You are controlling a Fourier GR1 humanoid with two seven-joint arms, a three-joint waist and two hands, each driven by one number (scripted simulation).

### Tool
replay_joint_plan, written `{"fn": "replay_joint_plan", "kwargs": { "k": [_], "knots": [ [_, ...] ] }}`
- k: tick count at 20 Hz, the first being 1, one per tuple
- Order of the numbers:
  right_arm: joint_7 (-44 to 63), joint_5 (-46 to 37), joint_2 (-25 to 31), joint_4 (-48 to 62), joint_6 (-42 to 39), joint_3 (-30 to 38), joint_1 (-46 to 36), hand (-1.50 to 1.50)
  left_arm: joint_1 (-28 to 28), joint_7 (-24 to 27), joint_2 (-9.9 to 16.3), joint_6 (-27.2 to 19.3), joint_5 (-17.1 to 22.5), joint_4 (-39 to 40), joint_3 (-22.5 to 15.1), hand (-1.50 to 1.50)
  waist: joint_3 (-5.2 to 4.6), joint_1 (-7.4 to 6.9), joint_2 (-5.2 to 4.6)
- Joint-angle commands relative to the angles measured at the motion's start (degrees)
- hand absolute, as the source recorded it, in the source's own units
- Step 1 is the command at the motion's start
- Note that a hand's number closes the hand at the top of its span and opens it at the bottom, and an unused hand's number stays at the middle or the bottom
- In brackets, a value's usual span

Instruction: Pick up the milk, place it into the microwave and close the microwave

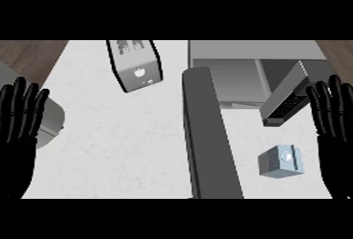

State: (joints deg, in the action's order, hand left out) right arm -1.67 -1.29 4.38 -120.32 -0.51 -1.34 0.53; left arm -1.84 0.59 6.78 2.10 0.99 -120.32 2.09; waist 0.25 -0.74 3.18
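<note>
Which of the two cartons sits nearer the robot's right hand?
The small milk carton, just beside the right hand; the tall carton stands far across the counter.

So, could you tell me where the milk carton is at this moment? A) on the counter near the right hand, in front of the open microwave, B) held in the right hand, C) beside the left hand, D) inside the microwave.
A: the milk carton stands on the counter, just left of the open right hand, nearer the view's lower edge than the microwave with its door open; nothing holds it.
</note>
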Motion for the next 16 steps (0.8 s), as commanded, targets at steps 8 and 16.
{"fn": "replay_joint_plan", "kwargs": {
  "k": [8,16],
  "knots": [
    [8.2,6.5,3.5,-15.3,-8.5,-5.9,9.9,-1.50,-2.3,-3.3,-5.6,-5.5,-0.1,1.9,0.8,-1.50,-0.25,1.40,-2.89],
    [8.8,10.4,5.1,-22.5,-11.2,0.1,17.9,-1.50,-12.7,-0.7,-6.4,-3.0,0.7,-6.6,-0.9,-1.50,-0.23,0.77,-3.04]
  ]
}}
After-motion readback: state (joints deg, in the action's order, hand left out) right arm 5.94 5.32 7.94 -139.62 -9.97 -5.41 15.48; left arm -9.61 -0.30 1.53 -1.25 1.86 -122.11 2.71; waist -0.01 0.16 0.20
